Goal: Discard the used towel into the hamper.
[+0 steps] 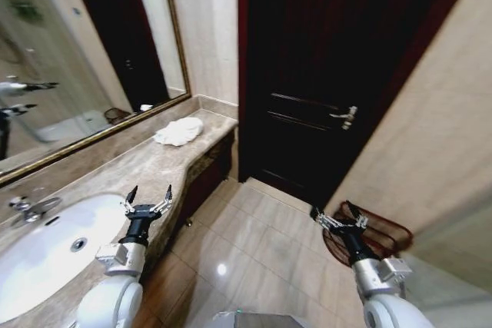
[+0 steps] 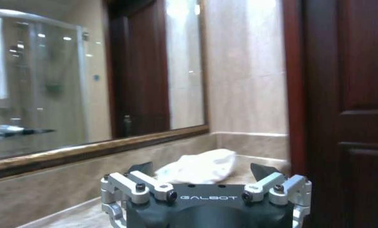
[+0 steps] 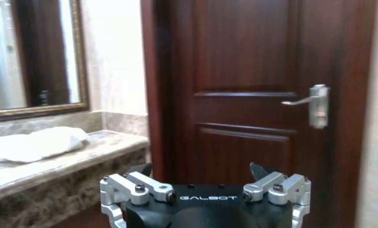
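Observation:
The used towel [image 1: 178, 131] is a crumpled white heap at the far end of the marble counter [image 1: 146, 163], close to the mirror's corner. It also appears as a white towel [image 2: 198, 167] ahead of my left gripper [image 2: 202, 169], and as a towel [image 3: 37, 144] off to the side of my right gripper [image 3: 202, 170]. My left gripper [image 1: 150, 196] hovers open over the counter's front edge beside the sink, well short of the towel. My right gripper [image 1: 340, 223] is open above the floor, just in front of the dark woven hamper [image 1: 377, 237] standing against the right wall.
A white sink [image 1: 54, 251] with a chrome faucet [image 1: 27, 209] sits at the counter's near end. A framed mirror [image 1: 77, 59] runs along the left wall. A dark wooden door [image 1: 323, 74] with a lever handle [image 1: 347, 117] stands shut ahead. Glossy tiled floor [image 1: 254, 243] lies between counter and hamper.

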Controlling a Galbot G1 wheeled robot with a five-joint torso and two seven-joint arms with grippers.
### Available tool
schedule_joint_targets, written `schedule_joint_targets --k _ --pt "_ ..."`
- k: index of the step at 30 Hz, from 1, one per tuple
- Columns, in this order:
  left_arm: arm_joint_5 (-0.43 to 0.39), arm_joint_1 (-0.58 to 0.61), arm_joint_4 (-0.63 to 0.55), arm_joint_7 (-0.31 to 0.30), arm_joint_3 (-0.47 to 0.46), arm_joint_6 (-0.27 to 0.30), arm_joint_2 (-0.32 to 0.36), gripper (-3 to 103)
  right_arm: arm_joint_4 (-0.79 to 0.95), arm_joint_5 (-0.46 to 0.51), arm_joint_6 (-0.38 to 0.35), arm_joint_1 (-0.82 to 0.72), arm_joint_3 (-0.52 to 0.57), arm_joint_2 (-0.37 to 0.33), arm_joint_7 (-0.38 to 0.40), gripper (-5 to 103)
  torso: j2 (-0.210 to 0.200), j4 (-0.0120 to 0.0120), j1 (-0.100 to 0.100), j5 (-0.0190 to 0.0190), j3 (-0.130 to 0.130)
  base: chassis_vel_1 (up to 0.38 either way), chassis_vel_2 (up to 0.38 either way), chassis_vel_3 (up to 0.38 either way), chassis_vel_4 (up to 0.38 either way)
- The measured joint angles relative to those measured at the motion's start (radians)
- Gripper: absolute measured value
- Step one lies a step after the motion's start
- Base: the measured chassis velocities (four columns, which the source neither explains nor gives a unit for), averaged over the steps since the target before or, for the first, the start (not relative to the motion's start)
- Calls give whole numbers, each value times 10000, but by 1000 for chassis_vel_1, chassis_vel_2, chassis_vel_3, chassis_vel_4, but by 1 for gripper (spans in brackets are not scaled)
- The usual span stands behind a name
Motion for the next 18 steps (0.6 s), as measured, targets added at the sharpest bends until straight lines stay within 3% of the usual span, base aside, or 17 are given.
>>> schedule_joint_targets --k 8,18 --pt "112 -25 146 -122 47 -339 -5 100 -22 0 -7 53 -43 -17 -11 100 2 3 -3 0 -2 -56 267 288 -31" --pt "188 23 181 -141 100 -484 -10 100 -128 -12 -16 39 -74 -32 -47 100 2 -3 -4 -1 -2 -137 167 162 -160"
